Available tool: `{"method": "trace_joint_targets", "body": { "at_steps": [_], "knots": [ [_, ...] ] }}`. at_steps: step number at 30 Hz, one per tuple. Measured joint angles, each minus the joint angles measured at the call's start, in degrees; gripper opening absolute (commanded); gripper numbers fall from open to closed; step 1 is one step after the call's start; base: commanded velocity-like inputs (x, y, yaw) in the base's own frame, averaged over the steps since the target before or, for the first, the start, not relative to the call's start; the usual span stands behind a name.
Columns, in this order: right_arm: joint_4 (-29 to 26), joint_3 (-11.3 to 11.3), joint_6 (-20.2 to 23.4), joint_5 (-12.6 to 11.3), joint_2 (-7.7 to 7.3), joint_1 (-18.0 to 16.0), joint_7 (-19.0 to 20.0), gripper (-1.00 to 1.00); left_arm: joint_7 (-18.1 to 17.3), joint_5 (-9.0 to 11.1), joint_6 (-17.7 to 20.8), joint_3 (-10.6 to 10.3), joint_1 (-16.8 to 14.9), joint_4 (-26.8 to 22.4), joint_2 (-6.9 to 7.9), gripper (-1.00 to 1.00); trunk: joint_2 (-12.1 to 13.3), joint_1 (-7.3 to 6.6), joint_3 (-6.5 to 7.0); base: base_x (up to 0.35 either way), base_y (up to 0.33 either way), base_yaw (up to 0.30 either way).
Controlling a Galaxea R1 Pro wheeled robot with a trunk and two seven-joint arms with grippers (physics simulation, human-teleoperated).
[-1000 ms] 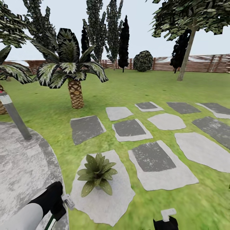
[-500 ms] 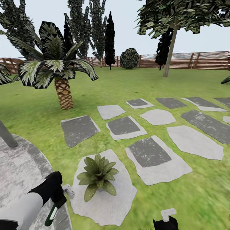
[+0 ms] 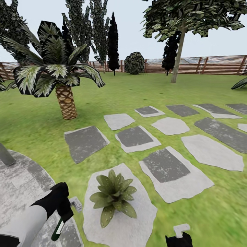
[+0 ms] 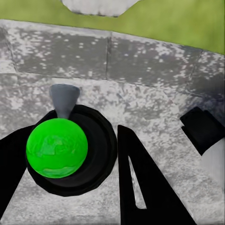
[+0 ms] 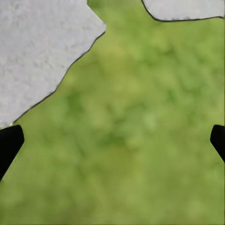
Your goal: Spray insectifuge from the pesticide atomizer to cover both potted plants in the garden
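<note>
Bottle in hand, closing on the first plant for spraying.

Left claw (image 3: 65, 214) clenched on the spray bottle (image 3: 57, 229), held low over the edge of the paved patio (image 3: 20, 185), dark green body hanging down below the black wrist, pale piece of the wrist poking toward the potted plant (image 3: 113, 197) just beside it on a pale stepping stone (image 3: 137, 223). Seen down the left wrist: round bright green end of the bottle (image 4: 56, 147) between the dark fingers (image 4: 140, 183). Next, probably: lift and aim the nozzle at the leaves, then squeeze. Right claw (image 3: 178, 236) low over the lawn (image 3: 219, 219), released, nothing between the fingertips (image 5: 8, 143).
</note>
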Motion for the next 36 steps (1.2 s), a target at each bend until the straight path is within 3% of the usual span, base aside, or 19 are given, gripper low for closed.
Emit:
{"method": "trace_joint_targets", "body": {
  "at_steps": [18, 26, 36],
  "knots": [
    [-0.03, -0.02, 0.02, -0.14, 0.25, 0.0, -0.08, 1.0, -0.21, 0.1, -0.2, -0.54, 0.86, 0.16, -0.12, -1.0, 0.0, 0.02, 0.7, 0.043, 0.031, -0.18],
    [-0.05, -0.01, 0.06, -0.15, 0.25, -0.01, -0.08, 1.0, -0.23, 0.08, -0.31, -0.48, 0.82, 0.25, -0.34, -1.0, 0.0, 0.06, 0.78, -0.283, 0.057, -0.119],
    [-0.06, 0.0, 0.09, -0.15, 0.25, 0.01, -0.08, 1.0, -0.21, 0.18, -0.29, -0.41, 0.79, 0.85, -0.43, -1.0, 0.0, 0.03, 0.78, -0.168, 0.253, -0.161]
  ]
}}
